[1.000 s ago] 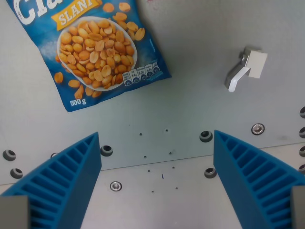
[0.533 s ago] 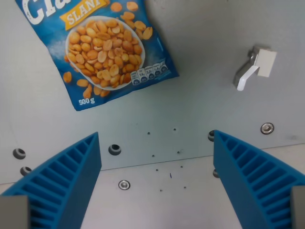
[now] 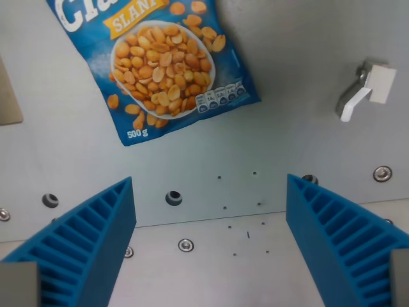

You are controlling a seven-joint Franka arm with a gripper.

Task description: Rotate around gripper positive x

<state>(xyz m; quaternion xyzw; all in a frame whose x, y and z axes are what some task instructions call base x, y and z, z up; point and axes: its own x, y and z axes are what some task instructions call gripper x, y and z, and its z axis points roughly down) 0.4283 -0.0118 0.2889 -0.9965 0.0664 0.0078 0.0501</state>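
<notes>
The gripper (image 3: 211, 246) is held wide open above the grey desk (image 3: 287, 147), and nothing is gripped between its blue fingers (image 3: 83, 249). A peanut bag (image 3: 156, 64) is seen lying flat at the upper left, well apart from the fingers. A white clip (image 3: 365, 89) is placed at the wrist view's right.
</notes>
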